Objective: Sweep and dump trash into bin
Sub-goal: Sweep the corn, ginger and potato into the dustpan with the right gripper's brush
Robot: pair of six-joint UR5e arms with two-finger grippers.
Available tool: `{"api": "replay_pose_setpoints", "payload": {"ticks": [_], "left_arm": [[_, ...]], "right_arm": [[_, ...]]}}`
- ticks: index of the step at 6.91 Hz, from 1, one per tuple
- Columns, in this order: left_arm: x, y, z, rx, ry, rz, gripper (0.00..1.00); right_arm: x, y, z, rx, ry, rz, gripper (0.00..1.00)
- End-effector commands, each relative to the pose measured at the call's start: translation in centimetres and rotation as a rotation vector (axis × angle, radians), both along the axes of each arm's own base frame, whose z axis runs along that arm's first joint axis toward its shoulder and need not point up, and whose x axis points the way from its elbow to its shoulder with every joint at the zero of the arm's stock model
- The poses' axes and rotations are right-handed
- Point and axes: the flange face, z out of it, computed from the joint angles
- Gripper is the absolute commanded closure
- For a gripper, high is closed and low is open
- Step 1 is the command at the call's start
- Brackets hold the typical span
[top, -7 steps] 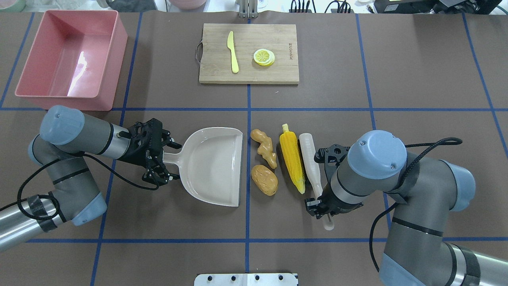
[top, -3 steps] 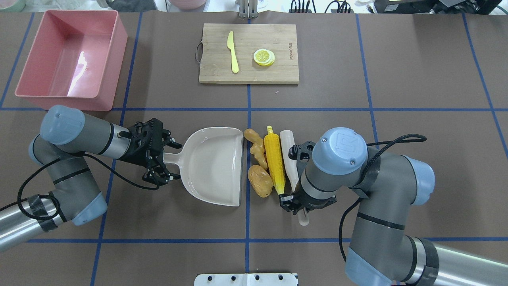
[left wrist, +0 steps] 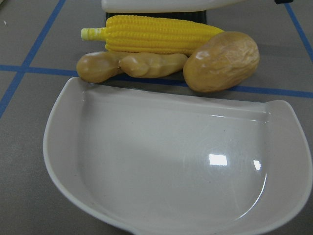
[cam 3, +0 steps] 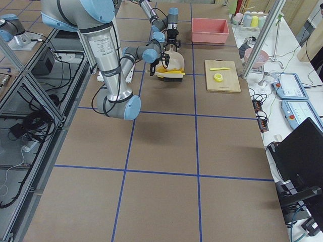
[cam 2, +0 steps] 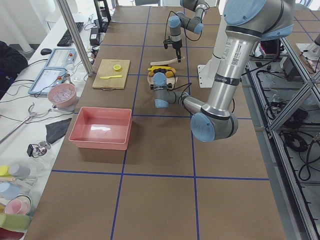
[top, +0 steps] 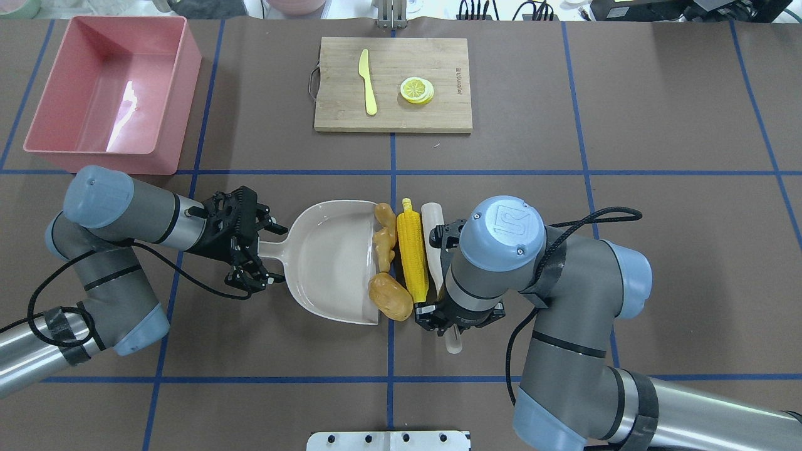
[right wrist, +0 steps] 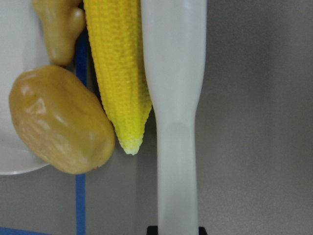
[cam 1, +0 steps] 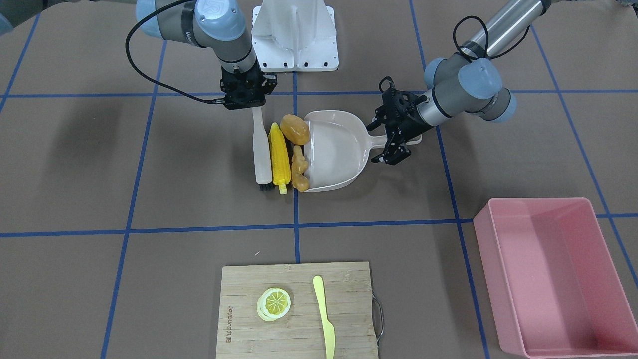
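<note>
We see the right gripper [cam 1: 244, 97] clamped on a white brush [top: 432, 238], its wrist hiding the grip from overhead. Corn cob [top: 412, 257], ginger root [top: 384, 235] and potato [top: 390, 304] sit at the dustpan [top: 326, 263] lip. Left gripper [top: 250, 250] is open at its handle. The pink bin [top: 106, 94] stands well apart.

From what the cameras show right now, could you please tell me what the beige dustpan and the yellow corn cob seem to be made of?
The beige dustpan looks like smooth, glossy moulded plastic: bright light spots reflect off its scoop. The yellow corn cob also looks like plastic, with a uniform colour, evenly moulded kernel rows and a soft sheen; it is probably a toy, though hardness cannot be judged.
</note>
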Motion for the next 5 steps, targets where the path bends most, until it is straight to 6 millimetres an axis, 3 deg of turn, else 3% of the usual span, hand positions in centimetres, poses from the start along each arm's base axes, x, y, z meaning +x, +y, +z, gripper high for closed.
{"api": "replay_pose_setpoints", "payload": {"ticks": [1, 5], "left_arm": [[0.0, 0.0, 0.0, 0.000, 0.000, 0.000, 0.03], [0.0, 0.0, 0.0, 0.000, 0.000, -0.001, 0.03]], "right_arm": [[-1.7, 0.3, -2.6, -0.008, -0.006, -0.002, 1.00], [-5.0, -0.3, -5.9, -0.005, -0.018, -0.010, 1.00]]}}
